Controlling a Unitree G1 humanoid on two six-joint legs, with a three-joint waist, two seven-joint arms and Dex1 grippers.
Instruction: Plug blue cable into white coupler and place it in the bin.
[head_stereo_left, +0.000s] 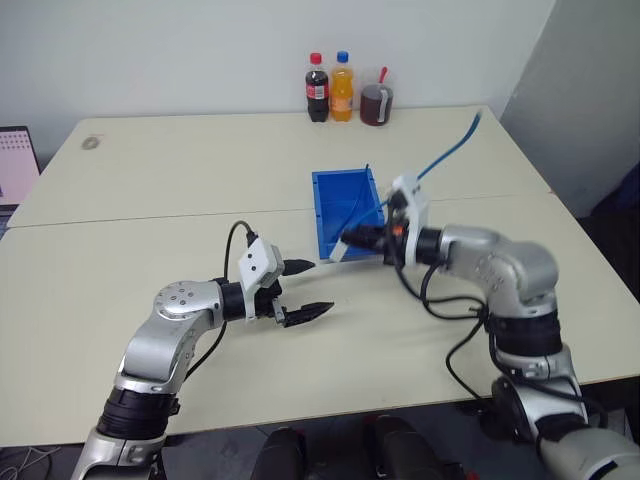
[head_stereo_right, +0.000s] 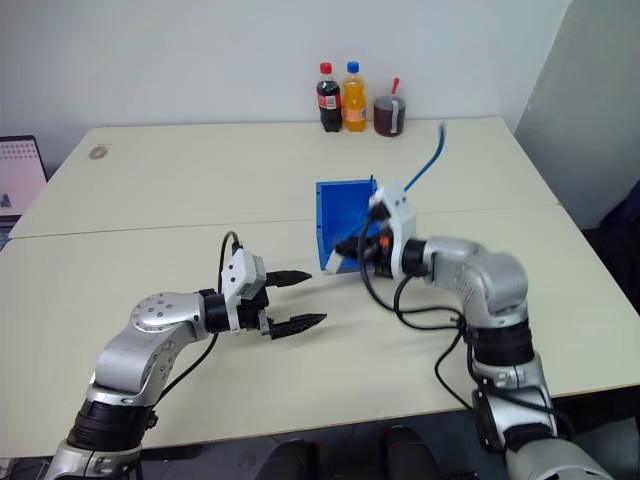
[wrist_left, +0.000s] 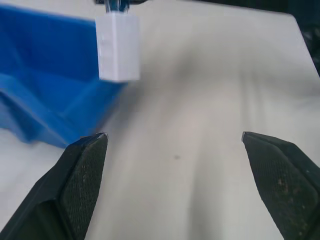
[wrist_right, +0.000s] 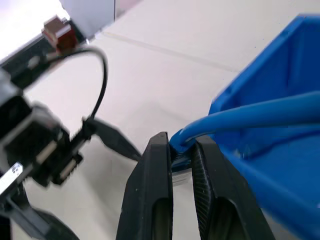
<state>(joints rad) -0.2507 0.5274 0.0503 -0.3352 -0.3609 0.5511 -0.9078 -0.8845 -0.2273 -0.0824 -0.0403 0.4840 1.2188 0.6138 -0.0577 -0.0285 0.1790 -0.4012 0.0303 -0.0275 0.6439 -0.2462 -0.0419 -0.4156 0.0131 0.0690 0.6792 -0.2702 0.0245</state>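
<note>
Right wrist view: the right gripper (wrist_right: 181, 150) is clenched on the blue cable (wrist_right: 250, 116) beside the bin (wrist_right: 280, 80). The white coupler (wrist_left: 118, 47) hangs on the cable's end, just before the wide-spread, empty left gripper (head_stereo_left: 308, 288) above the table (head_stereo_left: 180, 160).

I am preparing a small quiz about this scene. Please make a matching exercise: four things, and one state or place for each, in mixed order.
Things:
1. left gripper
2. right gripper
3. white coupler
4. bottles

States or places:
A. hangs on the blue cable end
B. open, holding nothing
C. at the table's far edge
D. shut on the blue cable

Pairs: 1-B, 2-D, 3-A, 4-C
</note>
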